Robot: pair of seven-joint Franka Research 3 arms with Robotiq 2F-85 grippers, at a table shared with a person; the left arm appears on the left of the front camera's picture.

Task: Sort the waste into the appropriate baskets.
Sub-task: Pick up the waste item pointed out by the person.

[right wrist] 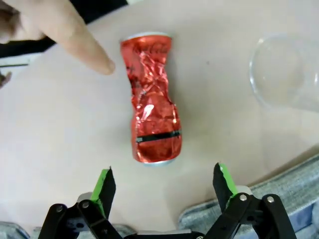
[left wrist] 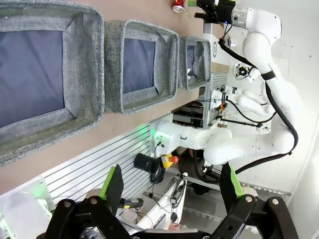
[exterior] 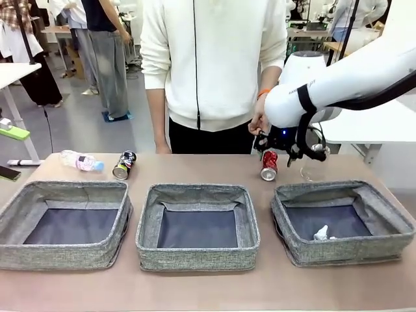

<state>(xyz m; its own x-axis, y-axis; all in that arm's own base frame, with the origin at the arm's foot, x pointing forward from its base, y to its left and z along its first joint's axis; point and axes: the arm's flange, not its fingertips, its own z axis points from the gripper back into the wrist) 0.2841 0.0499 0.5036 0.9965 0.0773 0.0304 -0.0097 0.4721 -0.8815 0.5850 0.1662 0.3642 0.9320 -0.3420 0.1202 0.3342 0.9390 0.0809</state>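
Note:
A dented red can (exterior: 269,165) lies on the table behind the right basket (exterior: 338,189), and a clear plastic cup (exterior: 312,171) stands just right of it. My right gripper (exterior: 281,148) hovers open directly above the can. In the right wrist view the red can (right wrist: 152,99) lies just beyond my open fingers (right wrist: 105,185), untouched, with the cup (right wrist: 286,72) to its right. A person's finger (right wrist: 75,42) points at the can. A paper wad (exterior: 322,233) lies in the right basket. The bottle (exterior: 81,160) and dark can (exterior: 123,165) lie at the far left. My left gripper (left wrist: 172,191) is open and holds nothing.
The left basket (exterior: 65,188) and middle basket (exterior: 195,190) hold nothing. A person in a white top (exterior: 214,58) stands at the far edge, one hand (exterior: 258,123) beside my right wrist. The right basket's rim (right wrist: 279,199) lies close under my right gripper.

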